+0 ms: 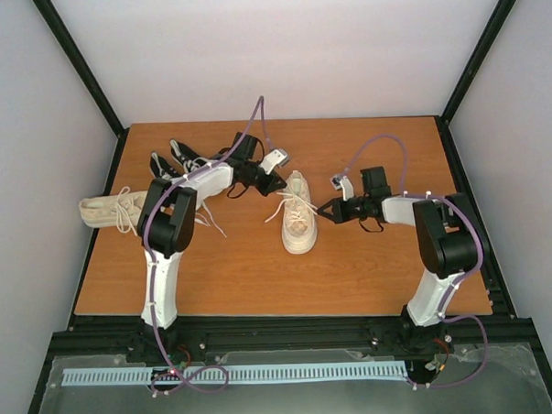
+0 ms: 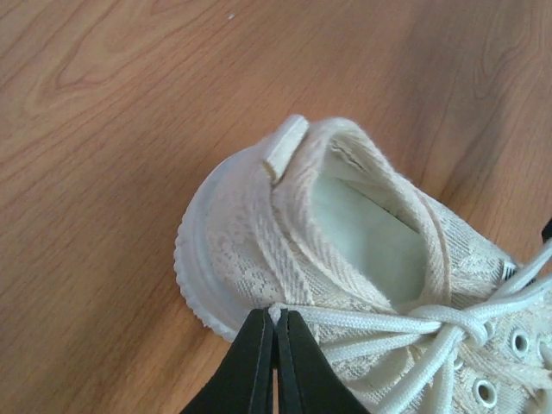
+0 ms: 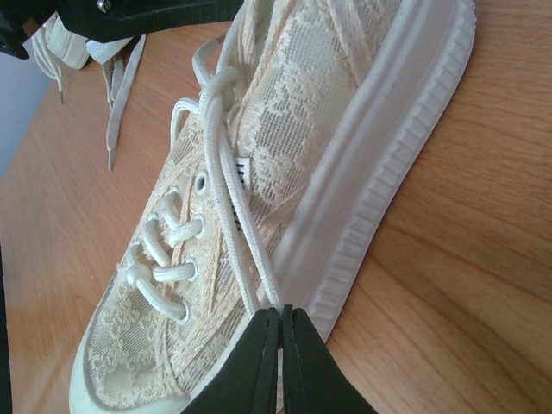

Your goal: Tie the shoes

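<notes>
no legible text, small side tag [image 3: 244, 178] on cream sneaker [image 3: 293, 121], dark marks too blurred to read

The table [image 1: 352, 277] is orange-brown with wood grain. The middle shoe [image 1: 298, 226] is cream, its fabric a floral lace pattern (the ribbed sole a shade whiter), with off-white laces [image 2: 379, 323] and herringbone trim. The shoe at the left [image 1: 102, 211] is cream too. The black shoes [image 1: 184, 156] carry white laces. The arms [image 1: 164, 267] are white and black, the cables [image 1: 383, 140] purple, the gripper fingers [image 2: 250, 371] black.

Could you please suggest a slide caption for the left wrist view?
Left claw shut on a pale lace at the heel end of a cream sneaker on a wooden table.
</notes>
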You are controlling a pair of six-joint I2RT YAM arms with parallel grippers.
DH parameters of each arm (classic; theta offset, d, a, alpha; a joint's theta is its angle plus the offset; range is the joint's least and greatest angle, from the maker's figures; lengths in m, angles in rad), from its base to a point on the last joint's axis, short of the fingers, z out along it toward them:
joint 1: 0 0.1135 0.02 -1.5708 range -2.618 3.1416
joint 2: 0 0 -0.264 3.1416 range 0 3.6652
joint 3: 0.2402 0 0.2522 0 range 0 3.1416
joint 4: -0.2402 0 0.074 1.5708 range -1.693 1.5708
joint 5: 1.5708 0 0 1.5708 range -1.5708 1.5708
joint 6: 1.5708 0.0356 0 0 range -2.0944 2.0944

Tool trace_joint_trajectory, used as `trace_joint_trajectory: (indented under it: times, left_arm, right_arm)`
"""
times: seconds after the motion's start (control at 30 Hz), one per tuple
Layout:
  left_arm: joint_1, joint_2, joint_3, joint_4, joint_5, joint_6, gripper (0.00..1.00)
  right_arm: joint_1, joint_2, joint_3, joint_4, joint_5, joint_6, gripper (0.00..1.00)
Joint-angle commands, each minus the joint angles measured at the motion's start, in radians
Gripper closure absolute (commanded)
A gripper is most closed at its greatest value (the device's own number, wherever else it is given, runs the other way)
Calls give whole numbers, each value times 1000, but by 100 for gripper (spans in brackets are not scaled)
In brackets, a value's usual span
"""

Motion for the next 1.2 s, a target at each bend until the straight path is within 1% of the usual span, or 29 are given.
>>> trace_joint_trajectory:
  times: [0.0,0.17,0.33,0.5,0.57,0.67,0.83,1.17]
  left_arm:
    - [13,10,39,-26,-101,-147,99]
    - [14,-17,-1,-5,-161,-203,99]
    - [14,-25,-1,-16,-146,-229,99]
    - [14,-27,-10,-19,-119,-272,99]
    - [14,-28,-17,-16,-131,-282,99]
    - [14,-26,-27,1,-160,-281,99]
    - [14,-17,-42,13,-169,-287,99]
    - [16,5,-41,51,-198,-286,99]
  right_arm:
    - [5,-32,-25,-25,-1,-5,97]
    - [2,-40,-30,-68,16,-15,97]
    - [7,-54,-59,-62,-38,20,97]
    - [42,-79,-64,-76,-96,20,97]
    - [65,-83,-65,-87,-90,18,97]
    - [64,-73,-67,-107,-56,4,97]
    - [60,-27,-63,-95,-42,25,97]
    - [51,-26,-83,-114,-22,12,97]
